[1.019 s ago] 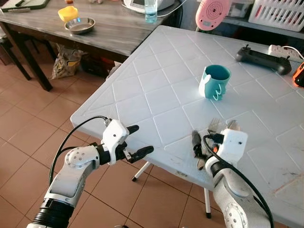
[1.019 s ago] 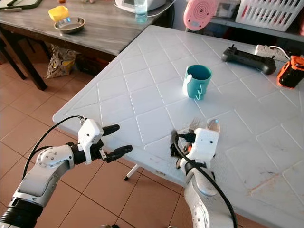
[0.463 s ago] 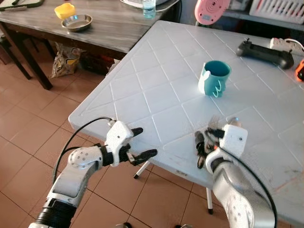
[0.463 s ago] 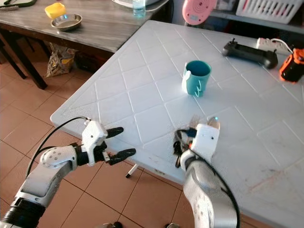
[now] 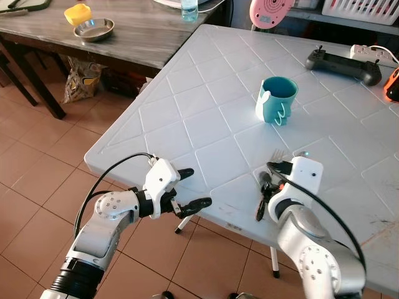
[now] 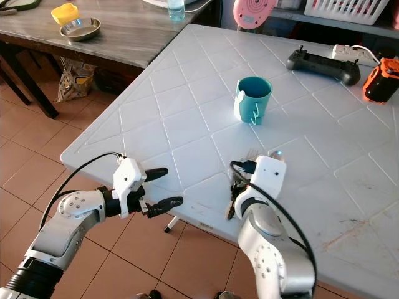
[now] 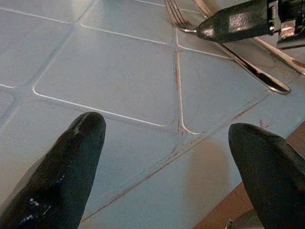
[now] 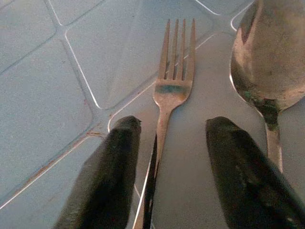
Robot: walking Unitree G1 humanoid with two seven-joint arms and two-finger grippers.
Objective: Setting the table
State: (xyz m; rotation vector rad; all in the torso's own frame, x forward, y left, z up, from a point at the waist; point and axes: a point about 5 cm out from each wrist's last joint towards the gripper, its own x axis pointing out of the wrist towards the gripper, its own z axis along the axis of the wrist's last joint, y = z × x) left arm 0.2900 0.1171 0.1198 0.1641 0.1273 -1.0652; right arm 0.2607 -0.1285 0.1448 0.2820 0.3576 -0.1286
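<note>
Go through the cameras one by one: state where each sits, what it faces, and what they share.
Left eye, right eye: on the head, looking down at the white table, teal mug, both arms.
Left wrist: behind the open left gripper, facing the table edge, fork and a right-gripper finger.
Right wrist: behind the open right gripper, straddling the fork, spoon beside.
Shared: fork, spoon, table.

The left gripper (image 5: 187,188) reaches forward with its fingers spread wide. The right gripper (image 8: 167,176) points forward, its fingers parted
</note>
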